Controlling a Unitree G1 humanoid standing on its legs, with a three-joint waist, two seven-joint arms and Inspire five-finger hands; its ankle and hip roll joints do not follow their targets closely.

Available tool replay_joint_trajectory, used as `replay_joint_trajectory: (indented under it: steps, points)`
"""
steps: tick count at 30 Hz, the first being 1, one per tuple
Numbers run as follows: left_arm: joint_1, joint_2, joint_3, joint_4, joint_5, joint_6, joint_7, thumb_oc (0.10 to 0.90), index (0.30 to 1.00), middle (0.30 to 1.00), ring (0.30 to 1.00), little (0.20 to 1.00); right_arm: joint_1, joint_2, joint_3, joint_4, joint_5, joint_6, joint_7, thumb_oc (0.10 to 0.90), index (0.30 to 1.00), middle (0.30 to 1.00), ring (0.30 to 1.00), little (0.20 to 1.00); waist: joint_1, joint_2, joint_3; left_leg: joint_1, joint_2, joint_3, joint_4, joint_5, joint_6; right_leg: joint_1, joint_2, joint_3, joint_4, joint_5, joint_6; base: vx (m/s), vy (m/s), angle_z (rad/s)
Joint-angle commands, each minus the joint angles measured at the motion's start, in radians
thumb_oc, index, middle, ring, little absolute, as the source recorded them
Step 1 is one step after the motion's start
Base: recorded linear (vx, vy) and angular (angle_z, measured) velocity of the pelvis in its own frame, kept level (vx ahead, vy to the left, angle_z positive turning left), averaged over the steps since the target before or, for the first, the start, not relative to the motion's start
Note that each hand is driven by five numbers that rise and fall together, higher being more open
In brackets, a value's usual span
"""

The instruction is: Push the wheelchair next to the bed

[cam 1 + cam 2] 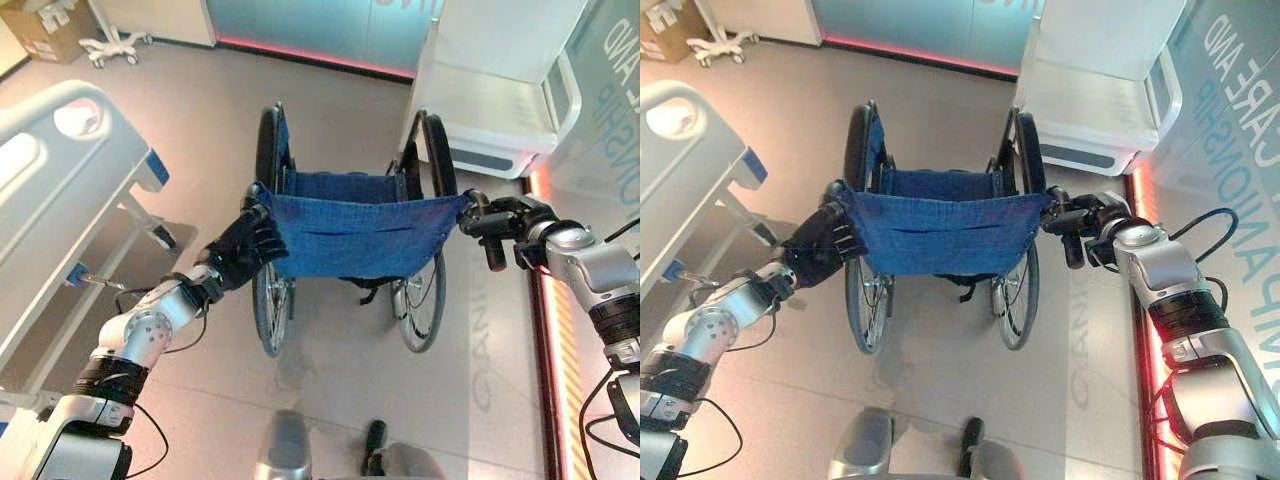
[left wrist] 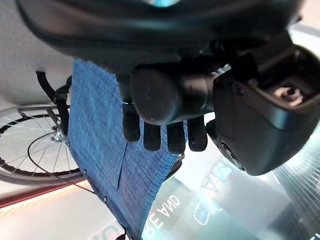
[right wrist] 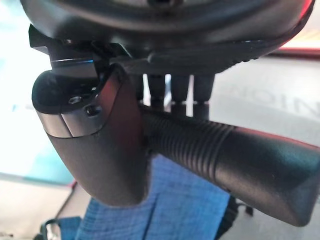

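Observation:
The wheelchair (image 1: 355, 232), with a blue cloth backrest and large spoked wheels, stands in the middle of the floor with its back toward me. My left hand (image 1: 240, 252) is curled round the left push handle (image 2: 170, 95), fingers (image 2: 160, 136) wrapped past it. My right hand (image 1: 505, 218) grips the ribbed right push handle (image 3: 225, 155), thumb (image 3: 100, 150) over it. The white bed (image 1: 60, 190) lies along the left side, a short gap from the wheelchair's left wheel (image 1: 270, 300).
A white armchair (image 1: 500, 90) stands just beyond the wheelchair's right wheel. A glowing red strip (image 1: 555, 330) runs along the floor at the right wall. A cardboard box (image 1: 50, 30) and a white wheeled base (image 1: 115, 45) sit far left.

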Motion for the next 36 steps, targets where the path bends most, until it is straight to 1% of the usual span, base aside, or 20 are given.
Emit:
replay_joint_trajectory:
  steps: [1,3,4,6,8,10,12,14,15,17,19,23,24,25,27,29,31,32,33,36]
  points:
    - [-0.152,0.013,0.188,-0.048,-0.094,-0.232,-0.035,0.4,0.3,0.3,0.3,0.3,-0.051,-0.052,0.029,-0.197,-0.031,-0.111,0.113,0.4,0.3,0.3,0.3,0.3,-0.016,0.07,-0.137,0.011,0.027,-0.009,-0.233,0.278,-0.007,0.113,0.118,-0.012,0.077,-0.091,0.013,0.49,0.213,-0.19]
    - [-0.131,0.029,0.194,-0.083,-0.111,-0.244,-0.024,0.4,0.3,0.3,0.3,0.3,-0.028,-0.039,0.013,-0.235,-0.021,-0.098,0.096,0.4,0.3,0.3,0.3,0.3,0.003,0.071,-0.146,0.001,0.035,-0.044,-0.324,0.325,-0.012,0.156,0.117,0.01,0.07,-0.105,0.016,0.47,0.208,-0.28]
    - [-0.118,0.034,0.214,-0.113,-0.109,-0.234,-0.004,0.4,0.3,0.3,0.3,0.3,-0.013,-0.045,0.001,-0.259,-0.013,-0.092,0.103,0.4,0.3,0.3,0.3,0.3,0.013,0.068,-0.154,0.004,0.032,-0.057,-0.327,0.317,-0.009,0.171,0.113,0.014,0.076,-0.125,0.018,0.45,0.207,-0.37]
    - [-0.105,0.048,0.237,-0.134,-0.109,-0.224,0.013,0.4,0.3,0.3,0.3,0.3,-0.005,-0.055,-0.012,-0.276,-0.006,-0.086,0.128,0.4,0.3,0.3,0.3,0.3,0.025,0.063,-0.172,0.013,0.027,-0.053,-0.319,0.283,0.001,0.182,0.107,0.005,0.104,-0.16,0.023,0.4,0.204,-0.47]
    - [-0.115,0.07,0.266,-0.163,-0.102,-0.183,0.048,0.4,0.3,0.3,0.3,0.3,0.002,-0.066,-0.027,-0.283,-0.009,-0.085,0.163,0.4,0.3,0.3,0.3,0.3,0.044,0.045,-0.201,0.015,-0.004,-0.032,-0.272,0.198,0.036,0.202,0.1,-0.008,0.161,-0.216,0.034,0.45,0.237,-0.75]
    - [-0.128,0.09,0.268,-0.161,-0.1,-0.168,0.054,0.4,0.3,0.3,0.3,0.3,0.009,-0.08,-0.041,-0.282,0.012,-0.094,0.171,0.4,0.3,0.3,0.3,0.3,0.057,0.025,-0.221,0.006,-0.034,-0.017,-0.236,0.151,0.064,0.204,0.098,-0.025,0.235,-0.218,0.05,0.41,0.221,-0.51]
    - [-0.144,0.112,0.268,-0.143,-0.098,-0.152,0.023,0.4,0.3,0.3,0.3,0.3,0.014,-0.092,-0.05,-0.276,0.046,-0.106,0.161,0.4,0.3,0.3,0.3,0.3,0.07,0.004,-0.234,-0.002,-0.077,-0.001,-0.207,0.115,0.093,0.192,0.1,-0.048,0.341,-0.18,0.075,0.38,0.25,-0.02]
    - [-0.148,0.124,0.272,-0.126,-0.089,-0.145,-0.018,0.4,0.3,0.3,0.3,0.3,0.017,-0.101,-0.059,-0.27,0.063,-0.112,0.164,0.4,0.3,0.3,0.3,0.3,0.077,-0.013,-0.244,-0.003,-0.118,0.004,-0.2,0.095,0.121,0.173,0.099,-0.045,0.425,-0.103,0.109,0.3,0.232,0.16]
    - [-0.149,0.137,0.272,-0.128,-0.094,-0.142,-0.032,0.4,0.3,0.3,0.3,0.3,0.02,-0.108,-0.06,-0.268,0.073,-0.119,0.167,0.4,0.3,0.3,0.3,0.3,0.081,-0.025,-0.25,0.009,-0.153,-0.005,-0.21,0.084,0.144,0.138,0.104,-0.029,0.489,-0.026,0.143,0.27,0.219,0.18]
    - [-0.143,0.147,0.286,-0.142,-0.1,-0.136,-0.046,0.4,0.3,0.3,0.3,0.3,0.026,-0.102,-0.067,-0.272,0.067,-0.124,0.169,0.4,0.3,0.3,0.3,0.3,0.082,-0.032,-0.252,0.025,-0.191,-0.014,-0.217,0.066,0.164,0.082,0.1,-0.005,0.53,0.028,0.169,0.27,0.188,0.18]
    - [-0.13,0.153,0.297,-0.168,-0.1,-0.132,-0.05,0.4,0.3,0.3,0.3,0.3,0.035,-0.089,-0.084,-0.281,0.043,-0.126,0.171,0.4,0.3,0.3,0.3,0.3,0.084,-0.037,-0.251,0.014,-0.216,-0.017,-0.203,0.058,0.163,0.076,0.092,0.001,0.461,0.008,0.158,0.25,0.095,0.16]
    - [-0.129,0.145,0.287,-0.204,-0.119,-0.158,-0.038,0.4,0.3,0.3,0.3,0.3,0.005,-0.093,-0.1,-0.283,0.018,-0.121,0.169,0.4,0.3,0.3,0.3,0.3,0.074,-0.021,-0.225,-0.04,-0.231,-0.029,-0.077,0.038,0.111,0.087,0.049,0.009,0.119,-0.111,0.058,0.22,0.029,0.03]
    - [-0.13,0.14,0.284,-0.206,-0.122,-0.165,-0.034,0.4,0.3,0.3,0.3,0.3,-0.001,-0.094,-0.099,-0.28,0.014,-0.123,0.172,0.4,0.3,0.3,0.3,0.3,0.071,-0.017,-0.221,-0.047,-0.228,-0.03,-0.059,0.032,0.106,0.091,0.048,0.009,0.1,-0.111,0.052,0.2,0.031,0.17]
    - [-0.135,0.12,0.269,-0.212,-0.128,-0.19,-0.026,0.4,0.3,0.3,0.3,0.3,-0.019,-0.096,-0.089,-0.268,-0.001,-0.131,0.171,0.4,0.3,0.3,0.3,0.3,0.055,-0.005,-0.2,-0.058,-0.225,-0.031,-0.003,0.033,0.087,0.067,0.019,0.028,0.022,-0.065,0.048,0.19,0.023,0.67]
    - [-0.139,0.1,0.254,-0.235,-0.135,-0.221,-0.008,0.4,0.3,0.3,0.3,0.3,-0.054,-0.111,-0.064,-0.257,-0.006,-0.144,0.157,0.4,0.3,0.3,0.3,0.3,0.034,0.013,-0.168,-0.056,-0.219,-0.04,0.035,0.009,0.071,0.018,-0.028,0.05,-0.038,0.015,0.066,0.23,-0.013,0.73]
    - [-0.175,0.101,0.241,-0.239,-0.143,-0.234,-0.003,0.4,0.3,0.3,0.3,0.3,-0.107,-0.105,-0.039,-0.25,-0.001,-0.145,0.115,0.4,0.3,0.3,0.3,0.3,0.004,0.024,-0.12,0.027,-0.207,-0.075,0.019,-0.105,0.088,-0.145,-0.13,0.068,-0.058,0.13,0.141,0.3,-0.19,0.43]
    - [-0.208,0.101,0.229,-0.219,-0.148,-0.239,-0.013,0.4,0.3,0.3,0.3,0.3,-0.136,-0.08,-0.029,-0.263,-0.002,-0.127,0.079,0.4,0.3,0.3,0.3,0.3,-0.013,0.028,-0.088,0.081,-0.188,-0.099,0.032,-0.176,0.099,-0.235,-0.173,0.058,-0.059,0.175,0.166,0.47,-0.256,0.51]
    - [-0.222,0.098,0.222,-0.207,-0.144,-0.241,-0.018,0.4,0.3,0.3,0.3,0.3,-0.144,-0.071,-0.025,-0.275,0.001,-0.114,0.061,0.4,0.3,0.3,0.3,0.3,-0.02,0.03,-0.079,0.098,-0.175,-0.11,0.06,-0.202,0.1,-0.259,-0.173,0.05,-0.043,0.174,0.169,0.7,-0.279,0.43]
    - [-0.226,0.093,0.217,-0.193,-0.134,-0.241,-0.031,0.4,0.3,0.3,0.3,0.3,-0.15,-0.078,-0.015,-0.293,0.027,-0.093,0.039,0.4,0.3,0.3,0.3,0.3,-0.032,0.024,-0.085,0.098,-0.155,-0.104,0.146,-0.205,0.097,-0.264,-0.159,0.046,-0.012,0.147,0.164,0.61,-0.214,0.34]
    - [-0.204,0.082,0.219,-0.192,-0.14,-0.235,-0.033,0.4,0.3,0.3,0.3,0.3,-0.135,-0.1,-0.019,-0.299,0.063,-0.081,0.049,0.4,0.3,0.3,0.3,0.3,-0.052,0.018,-0.122,0.096,-0.133,-0.092,0.255,-0.211,0.087,-0.251,-0.126,0.037,0.04,0.109,0.136,0.63,-0.119,0.71]
